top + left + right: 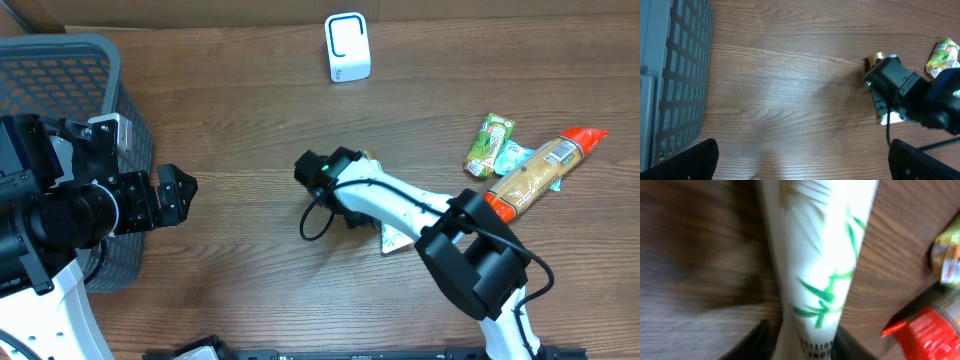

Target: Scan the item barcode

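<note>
A grey mesh basket [90,50] stands at far left. Beside it the left gripper [183,195] hovers empty, its jaws wide apart. At table centre lies a white tube [820,255] printed with green leaves. The right gripper [804,340] has a finger on either side of it; whether they pinch it is unclear. The tube looks light, smooth and soft-walled, so probably slippery. It is best held gently at mid-body. Snack packets [540,170] lie at right.

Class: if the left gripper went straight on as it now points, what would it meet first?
Probably the bare table: its wrist view shows only wood ahead of the left gripper. The right arm sits off to one side; depth unclear.
</note>
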